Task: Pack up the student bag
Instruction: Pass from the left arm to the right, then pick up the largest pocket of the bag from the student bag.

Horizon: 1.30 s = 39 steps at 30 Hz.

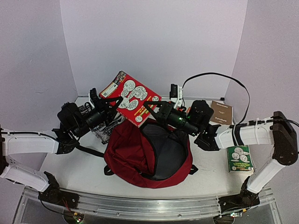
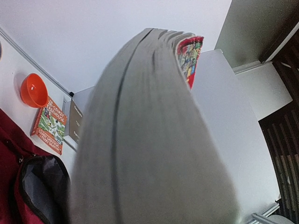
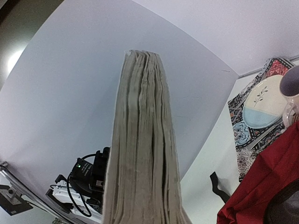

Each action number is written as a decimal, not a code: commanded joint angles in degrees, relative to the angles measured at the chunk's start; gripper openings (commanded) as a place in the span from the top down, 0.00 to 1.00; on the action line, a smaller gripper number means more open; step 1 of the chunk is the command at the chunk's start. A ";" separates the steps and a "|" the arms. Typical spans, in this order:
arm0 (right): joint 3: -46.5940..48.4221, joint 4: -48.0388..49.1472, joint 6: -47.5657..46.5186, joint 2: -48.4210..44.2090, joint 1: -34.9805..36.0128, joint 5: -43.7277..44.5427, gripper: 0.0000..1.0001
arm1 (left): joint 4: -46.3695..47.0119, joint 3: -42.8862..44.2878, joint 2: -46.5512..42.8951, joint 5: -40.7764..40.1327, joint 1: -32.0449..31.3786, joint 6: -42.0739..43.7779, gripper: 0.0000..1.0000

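Paperback [image 1: 131, 93], glossy red, above slumped fabric backpack [image 1: 124, 154]

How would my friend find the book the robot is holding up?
Find the big dark red student bag. Right above its open top, the left claw and right claw hold up a book. It is bright red with round cartoon pictures, unlike the brown book and the little green one lying flat nearby.

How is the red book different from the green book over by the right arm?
The red book is held up, tilted, over the student bag; the green book lies flat on the table. The red book looks larger than the green book. Both covers carry white cartoon panels.
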 commanded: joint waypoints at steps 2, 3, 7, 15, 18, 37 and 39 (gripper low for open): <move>-0.20 12.47 -2.00 -3.98 -1.03 -0.50 1.00 | 3.16 -3.47 -3.04 -0.99 0.08 4.93 0.83; -0.77 12.47 -2.03 -4.37 -1.25 -0.49 1.00 | 2.87 -4.01 -2.96 -1.20 0.08 5.85 0.79; -3.69 12.34 -1.74 -6.65 -2.31 0.19 1.00 | 0.53 -3.93 -1.54 -0.02 0.08 9.79 0.60; -11.01 4.42 -2.63 -14.90 -5.28 3.50 1.00 | -9.80 -3.22 0.08 -0.21 0.09 16.78 0.33; -13.39 -2.45 -3.87 -19.88 -5.88 6.06 1.00 | -14.12 -1.78 1.56 0.78 0.09 18.27 0.28; -22.53 -33.54 -1.67 -40.47 -6.30 14.02 1.00 | -20.79 12.49 22.15 7.34 -5.48 23.03 0.22; -22.81 -34.40 -1.36 -40.77 -6.26 13.74 1.00 | -20.79 14.06 24.00 7.55 -6.26 23.25 0.23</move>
